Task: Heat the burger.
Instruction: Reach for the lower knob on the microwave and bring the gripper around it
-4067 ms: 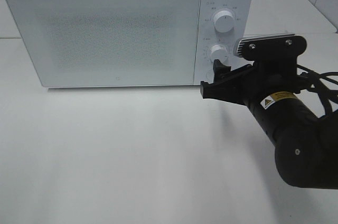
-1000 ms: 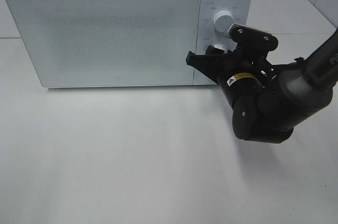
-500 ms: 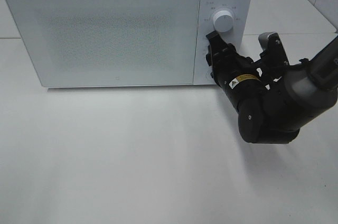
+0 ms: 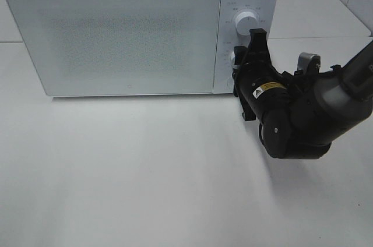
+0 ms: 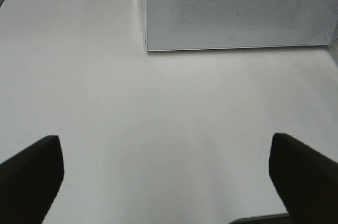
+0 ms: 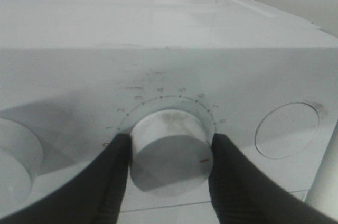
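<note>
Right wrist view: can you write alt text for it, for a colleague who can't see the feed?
The right end effector grips a white dial on the microwave control panel, one black finger against each side. A red mark sits on the dial's face, and a scale of numbers arcs around it.

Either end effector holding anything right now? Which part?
Right end effector clamps the lower round white plastic knob by its sides; left end effector holds nothing.
</note>
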`<state>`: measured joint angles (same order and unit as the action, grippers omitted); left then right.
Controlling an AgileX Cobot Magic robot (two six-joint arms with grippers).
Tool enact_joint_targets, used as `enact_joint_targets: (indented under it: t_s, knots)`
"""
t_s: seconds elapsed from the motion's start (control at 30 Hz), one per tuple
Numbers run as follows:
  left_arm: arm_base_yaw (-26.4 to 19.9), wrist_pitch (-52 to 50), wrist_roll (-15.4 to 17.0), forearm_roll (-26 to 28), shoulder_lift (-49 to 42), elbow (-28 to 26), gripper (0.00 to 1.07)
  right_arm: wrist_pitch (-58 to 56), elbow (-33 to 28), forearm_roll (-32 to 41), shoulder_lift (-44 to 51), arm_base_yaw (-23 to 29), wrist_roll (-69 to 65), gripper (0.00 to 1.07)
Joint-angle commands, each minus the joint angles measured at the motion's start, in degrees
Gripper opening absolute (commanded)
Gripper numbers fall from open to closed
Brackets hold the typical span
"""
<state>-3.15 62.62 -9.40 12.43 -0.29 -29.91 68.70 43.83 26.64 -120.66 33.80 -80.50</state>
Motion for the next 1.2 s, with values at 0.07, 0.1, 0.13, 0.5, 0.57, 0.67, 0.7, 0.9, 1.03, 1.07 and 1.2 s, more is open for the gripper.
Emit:
enact_joint_targets:
  t_s: [0.07, 0.1, 0.13, 0.5, 0.57, 0.67, 0.7, 0.9, 1.03, 1.07, 1.2]
  knots:
    - [-0.1, -0.8, 0.5, 0.3, -1.1, 0.1, 0.98, 13.5, 2.6, -7.3, 0.5, 0.3, -1.7, 0.04]
    - [-0.1, -0.8, 0.5, 0.3, -1.1, 0.1, 0.98, 13.5, 2.6, -7.2, 0.5, 0.3, -1.6, 0.04]
    - [-0.1, -0.8, 0.5, 0.3, -1.1, 0.1, 0.98, 13.5, 2.6, -7.2, 0.5, 0.3, -1.6, 0.04]
    - [-0.1, -0.8, 0.5, 0.3, -1.1, 0.1, 0.98, 13.5, 2.6, -6.2, 0.5, 0.3, -0.4, 0.08]
    - [-0.1, -0.8, 0.5, 0.3, -1.1, 0.1, 0.98, 13.5, 2.6, -4.9, 0.5, 0.3, 0.1, 0.10]
    - [-0.1, -0.8, 0.5, 0.3, -1.1, 0.1, 0.98, 13.5, 2.6, -4.0, 0.5, 0.3, 1.8, 0.13]
    - [-0.1, -0.8, 0.5, 0.3, -1.1, 0.1, 0.98, 13.5, 2.6, -4.0, 0.5, 0.3, 1.8, 0.13]
    - [-0.1, -0.8, 0.5, 0.3, -1.1, 0.1, 0.98, 13.5, 2.6, -0.3, 0.5, 0.3, 3.5, 0.29]
    - [-0.1, -0.8, 0.5, 0.3, -1.1, 0.1, 0.98, 13.4, 2.4, 1.0, 0.5, 0.3, 4.6, 0.43]
    - [-0.1, -0.8, 0.5, 0.3, -1.1, 0.1, 0.98, 13.4, 2.4, 1.0, 0.5, 0.3, 4.6, 0.43]
    - [-0.1, -0.8, 0.5, 0.2, -1.1, 0.1, 0.98, 13.0, 2.0, 1.1, 0.7, 0.3, 6.2, 0.55]
